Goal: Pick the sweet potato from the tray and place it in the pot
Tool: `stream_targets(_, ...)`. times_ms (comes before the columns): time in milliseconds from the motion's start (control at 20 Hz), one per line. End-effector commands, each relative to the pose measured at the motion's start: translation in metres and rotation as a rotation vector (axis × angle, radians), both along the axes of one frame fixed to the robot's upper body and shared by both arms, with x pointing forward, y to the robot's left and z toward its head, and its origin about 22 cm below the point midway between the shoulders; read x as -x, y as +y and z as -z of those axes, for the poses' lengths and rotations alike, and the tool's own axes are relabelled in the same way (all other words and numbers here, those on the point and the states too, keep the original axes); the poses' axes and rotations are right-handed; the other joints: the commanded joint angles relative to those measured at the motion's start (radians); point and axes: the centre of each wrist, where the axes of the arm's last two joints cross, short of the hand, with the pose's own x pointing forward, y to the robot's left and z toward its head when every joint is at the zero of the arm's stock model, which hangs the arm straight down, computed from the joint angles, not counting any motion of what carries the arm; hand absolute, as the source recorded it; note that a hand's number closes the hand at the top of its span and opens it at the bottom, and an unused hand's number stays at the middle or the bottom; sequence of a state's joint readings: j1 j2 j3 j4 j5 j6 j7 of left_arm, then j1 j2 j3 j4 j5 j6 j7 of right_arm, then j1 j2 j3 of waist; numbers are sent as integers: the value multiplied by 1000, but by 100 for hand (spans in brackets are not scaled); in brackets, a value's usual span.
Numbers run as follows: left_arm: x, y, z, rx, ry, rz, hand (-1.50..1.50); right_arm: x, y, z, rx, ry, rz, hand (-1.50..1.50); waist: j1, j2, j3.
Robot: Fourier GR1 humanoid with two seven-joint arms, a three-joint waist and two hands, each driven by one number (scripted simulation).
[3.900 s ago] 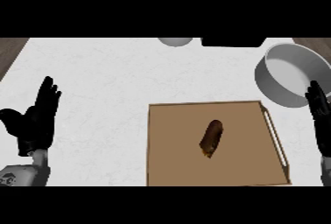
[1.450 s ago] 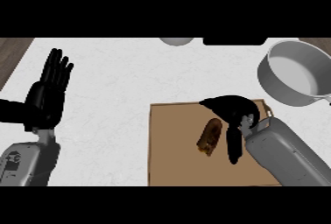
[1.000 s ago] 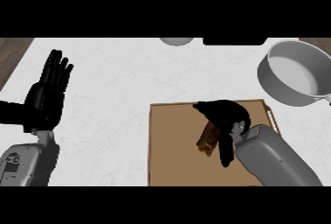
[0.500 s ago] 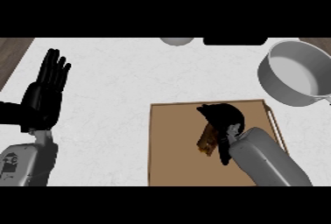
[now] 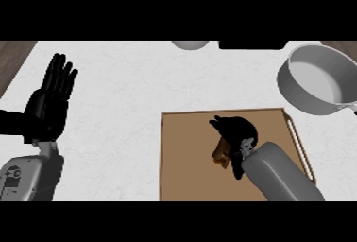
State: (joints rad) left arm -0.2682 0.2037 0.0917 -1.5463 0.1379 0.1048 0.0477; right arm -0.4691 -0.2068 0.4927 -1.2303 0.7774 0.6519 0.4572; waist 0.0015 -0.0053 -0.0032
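head view | right hand (image 5: 235,128) curled over sweet potato (image 5: 222,152) | tray (image 5: 188,160)

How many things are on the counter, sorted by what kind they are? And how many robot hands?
Sweet potato: 1
Tray: 1
Pot: 1
Pale round thing at the far edge, cut off: 1
Dark thing at the far edge, cut off: 1
Hands: 2, left hand and right hand
Total: 7

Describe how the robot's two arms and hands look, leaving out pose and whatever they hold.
Both forearms are smooth grey shells. The left forearm carries small dark markings near its wrist. Each ends in a black hand with fingers and a thumb: left hand, right hand. No cables show.
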Motion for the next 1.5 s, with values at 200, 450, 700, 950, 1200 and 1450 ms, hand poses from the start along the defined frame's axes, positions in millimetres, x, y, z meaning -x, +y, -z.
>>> stream_targets(200, 4, -17, 2, -2, -10, 3, 0, 11, 6, 30, -86, 15, -162, 150, 10, 8, 4)
stream_targets(450, -4, -4, 2, -2, 0, 11, 0, 18, 17, 47, -56, 4, -186, 150, 13, 11, 4)
stream_targets(700, 4, 16, -4, -20, -5, -10, 0, 15, 15, 31, -39, -56, -187, 150, 7, 5, 3)
stream_targets(950, 0, 7, -2, 0, -13, 29, 0, -35, 28, -5, -1, -337, 117, 150, 39, 17, 4)
stream_targets(1200, -7, -9, -10, 13, -34, 58, 0, -79, 2, -72, -63, -613, 579, 150, 67, 44, 7)
stream_targets(1450, -10, -26, -13, 9, -52, 96, 0, -102, 6, -107, -37, -866, 877, 150, 104, 49, 4)
